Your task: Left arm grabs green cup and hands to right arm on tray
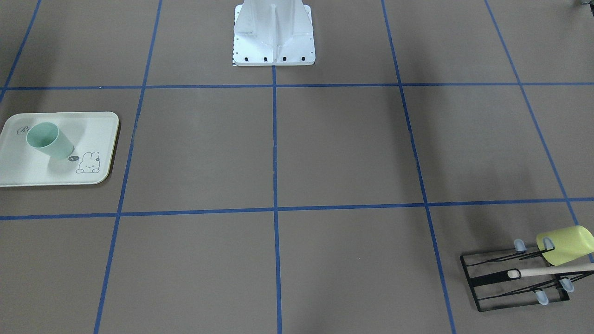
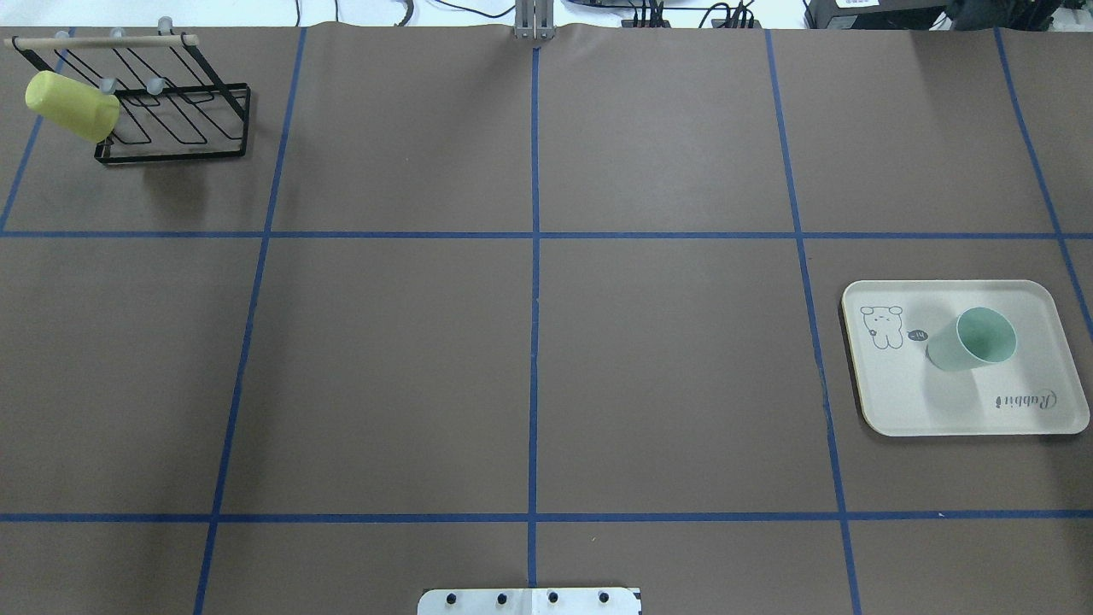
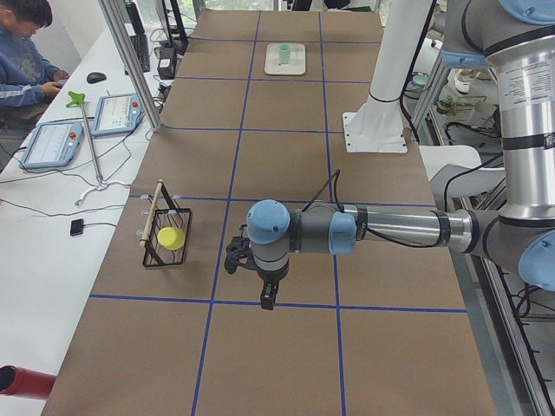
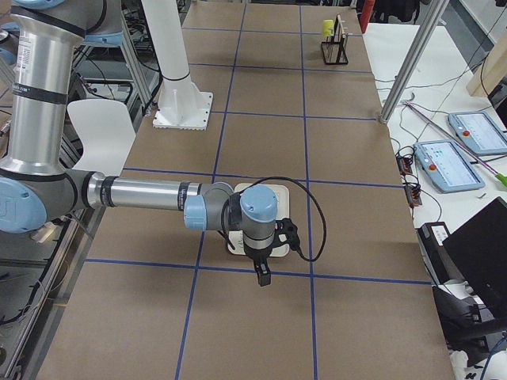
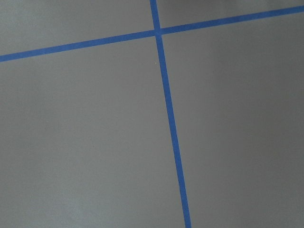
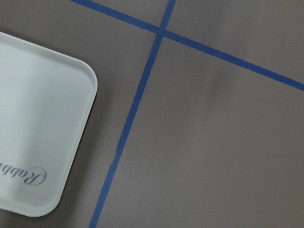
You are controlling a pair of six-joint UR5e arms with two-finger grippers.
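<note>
Front view – cup: the cup (image 1: pixel 48 140) is seen mouth-up on the tray (image 1: pixel 28 174), at the view's 9 o'clock edge.
Front view – tray: a bunny (image 1: pixel 89 163) is drawn at the cup's 4 o'clock.
Front view – rest: a rack (image 1: pixel 501 283) is set at 4 o'clock, with a yellow cup (image 1: pixel 566 243) hung at its 1 o'clock. The base (image 1: pixel 274 37) is bolted at 12 o'clock. The table (image 1: pixel 348 148) is crossed by blue tape (image 1: pixel 274 139).
Overhead – cup: it is stood within the tray at 3 o'clock, with the bunny at its 9 o'clock and the lettering (image 2: pixel 1025 400) at its 5 o'clock.
Overhead – rack: it is placed at 10 o'clock, well apart from the tray.
Left view – left gripper: the left gripper (image 3: pixel 269 299) is held pointing down over the table, with the rack at its 9 o'clock. Whether its fingers are spread or pressed together cannot be told.
Left view – far end: tray and cup are seen small at 12 o'clock. A person (image 3: pixel 22 52) is seated at 10 o'clock.
Right view – right gripper: the right gripper (image 4: pixel 263 277) is hung pointing down, and the tray is partly hidden behind its wrist. The finger state cannot be told here either.
Left wrist: only table and a tape crossing at 12 o'clock are shown.
Right wrist: a tray corner with the lettering is caught at 8 o'clock, beside a tape line.
</note>
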